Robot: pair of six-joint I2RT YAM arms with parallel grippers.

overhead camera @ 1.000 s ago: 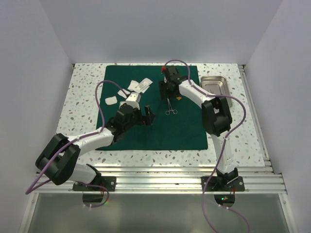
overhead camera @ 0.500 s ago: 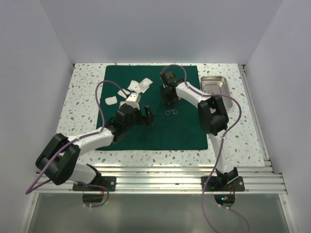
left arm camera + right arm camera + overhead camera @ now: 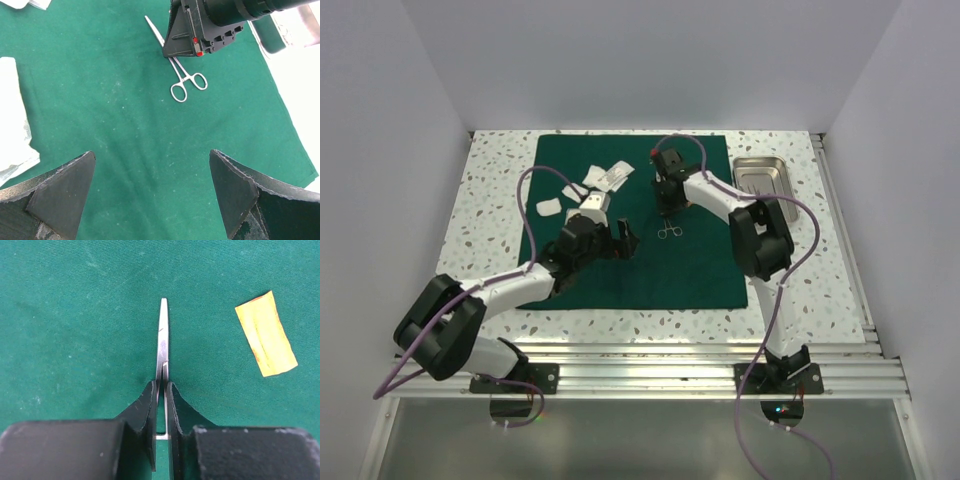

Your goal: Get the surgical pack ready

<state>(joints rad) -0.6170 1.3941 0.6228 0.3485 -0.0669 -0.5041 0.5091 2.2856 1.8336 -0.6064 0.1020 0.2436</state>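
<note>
From where I stand, the pack looks barely begun. The dark green drape (image 3: pixel 630 270) lies spread flat over the speckled table (image 3: pixel 490 200), not folded or wrapped. The steel tray (image 3: pixel 765 172) sits off the cloth at the upper right of the overhead view, and a few thin metal instruments show inside it. The white gauze pads (image 3: pixel 608 176) are scattered loose on the upper left part of the drape. So I judge that nearly everything is left: instruments and gauze to be gathered, then the cloth closed round them.

The one piece in hand is the ring-handled forceps (image 3: pixel 670 230), near the middle of the drape. The right arm reaches across to the centre top of the frame, wrist bent down. The right gripper (image 3: pixel 161 385) is pinched tight on the shank of the forceps, whose thin tip (image 3: pixel 162 330) pokes out beyond the fingers. The left wrist camera shows its finger rings (image 3: pixel 187 86) trailing free below the gripper. I cannot tell whether the tool is lifted or resting on the cloth. A small yellow tag (image 3: pixel 265 334) lies just beside it, apart from it.

The left arm stretches in low from the lower left. The left gripper (image 3: pixel 151 155) is spread wide with nothing between the fingers, hovering over bare cloth near the forceps, with one gauze pad (image 3: pixel 12 125) at its left.
</note>
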